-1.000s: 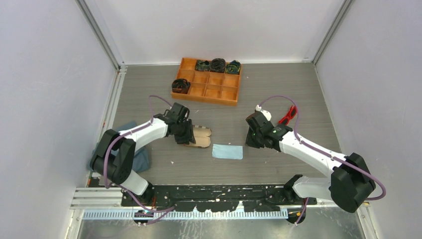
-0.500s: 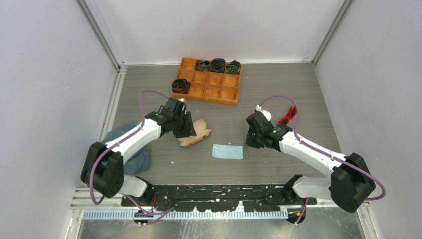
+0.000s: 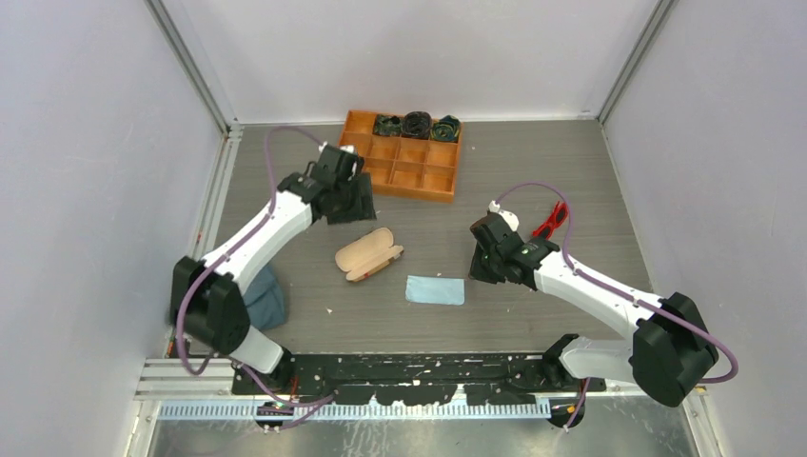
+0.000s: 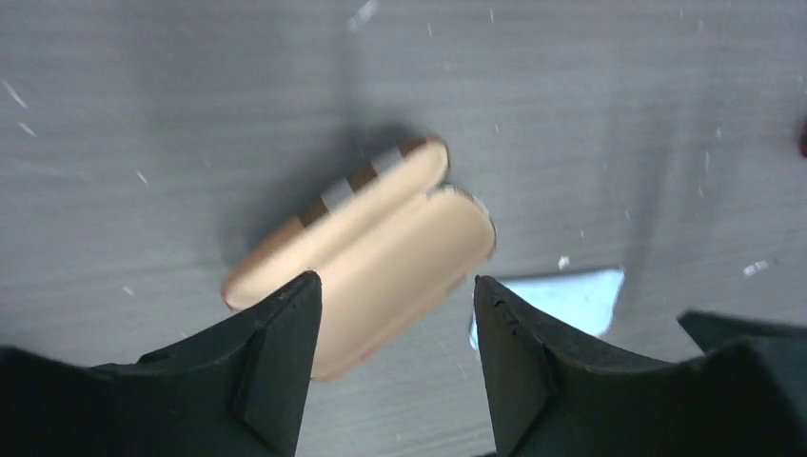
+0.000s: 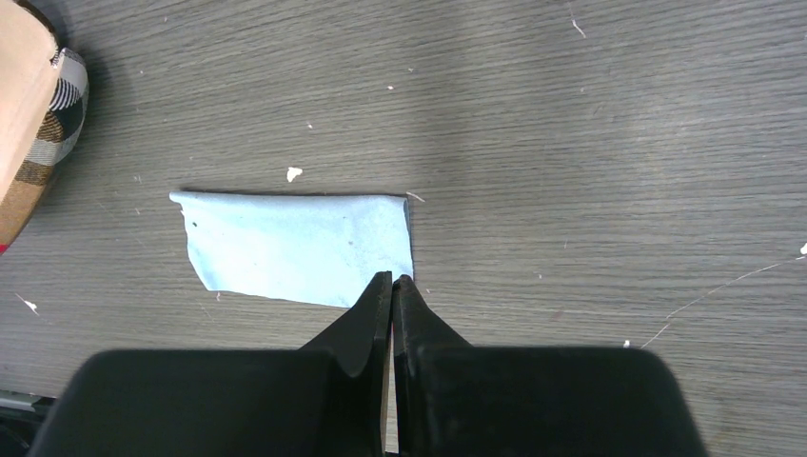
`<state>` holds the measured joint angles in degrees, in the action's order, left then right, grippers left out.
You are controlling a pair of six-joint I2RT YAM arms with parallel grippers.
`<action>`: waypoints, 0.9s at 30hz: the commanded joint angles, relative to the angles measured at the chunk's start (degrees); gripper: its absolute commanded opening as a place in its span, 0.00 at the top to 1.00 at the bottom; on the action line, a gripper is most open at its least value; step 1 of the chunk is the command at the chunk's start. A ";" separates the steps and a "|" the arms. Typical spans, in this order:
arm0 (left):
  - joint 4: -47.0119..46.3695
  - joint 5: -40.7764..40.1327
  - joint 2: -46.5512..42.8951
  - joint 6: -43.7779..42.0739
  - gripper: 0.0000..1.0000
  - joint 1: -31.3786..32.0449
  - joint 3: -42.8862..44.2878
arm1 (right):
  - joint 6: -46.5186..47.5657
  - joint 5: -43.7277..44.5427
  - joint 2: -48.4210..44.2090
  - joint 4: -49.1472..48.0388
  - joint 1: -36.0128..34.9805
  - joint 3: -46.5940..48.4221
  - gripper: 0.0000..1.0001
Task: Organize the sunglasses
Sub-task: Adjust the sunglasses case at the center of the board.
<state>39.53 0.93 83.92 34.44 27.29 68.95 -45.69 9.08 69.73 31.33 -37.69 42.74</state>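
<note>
The red sunglasses (image 3: 551, 220) lie on the table to the right, just behind my right arm. The plaid case (image 3: 368, 254) lies open at the centre, tan lining up; it also shows in the left wrist view (image 4: 371, 248) and at the left edge of the right wrist view (image 5: 29, 105). The light blue cloth (image 3: 435, 289) lies flat in front of it. My left gripper (image 3: 350, 202) is open and empty, raised behind the case, seen in its own view (image 4: 395, 290). My right gripper (image 3: 482, 269) is shut and empty beside the cloth's right edge (image 5: 392, 278).
An orange divided tray (image 3: 404, 177) stands at the back with several dark rolled items in its cells. A dark blue cloth (image 3: 262, 298) lies at the left near the left arm's base. White walls enclose the table on three sides.
My left gripper has let go of the case and moved back and up toward the tray. The case now lies open and uncovered. The right arm has not moved.
</note>
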 commanded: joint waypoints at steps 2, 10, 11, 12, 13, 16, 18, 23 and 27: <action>8.38 -8.70 12.05 -11.25 0.39 -2.20 10.78 | -0.67 1.03 -2.84 0.07 0.23 1.18 0.93; 6.61 -4.51 18.18 -8.17 0.44 -6.93 10.90 | -0.58 1.36 -4.52 1.44 0.21 0.65 0.93; 6.13 -3.11 17.71 -7.13 0.44 -7.61 9.91 | -0.54 1.38 -4.64 1.41 0.18 0.59 0.93; 6.06 -3.15 17.30 -6.62 0.44 -7.74 9.02 | -0.54 1.51 -4.79 1.37 0.20 0.55 0.93; 6.49 -3.28 16.87 -6.05 0.45 -7.77 8.22 | -0.64 1.59 -4.86 1.30 0.20 0.40 0.93; 6.83 -1.79 14.22 -4.46 0.46 -7.71 4.22 | -0.64 1.20 -4.37 0.66 0.24 0.16 0.93; 5.58 0.63 11.20 -3.20 0.47 -7.69 -0.14 | -0.58 0.97 -3.51 0.43 0.20 0.38 0.93; 4.09 4.84 1.96 -0.60 0.47 -6.30 -8.63 | -0.91 0.33 -2.24 -1.34 0.20 0.22 0.93; 6.31 6.16 -3.13 -0.28 0.47 -5.23 -9.03 | -0.94 -0.86 -0.10 -2.27 0.16 0.72 0.93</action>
<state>45.45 3.49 86.32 32.64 21.12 59.31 -45.93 8.88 68.07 31.35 -37.69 42.74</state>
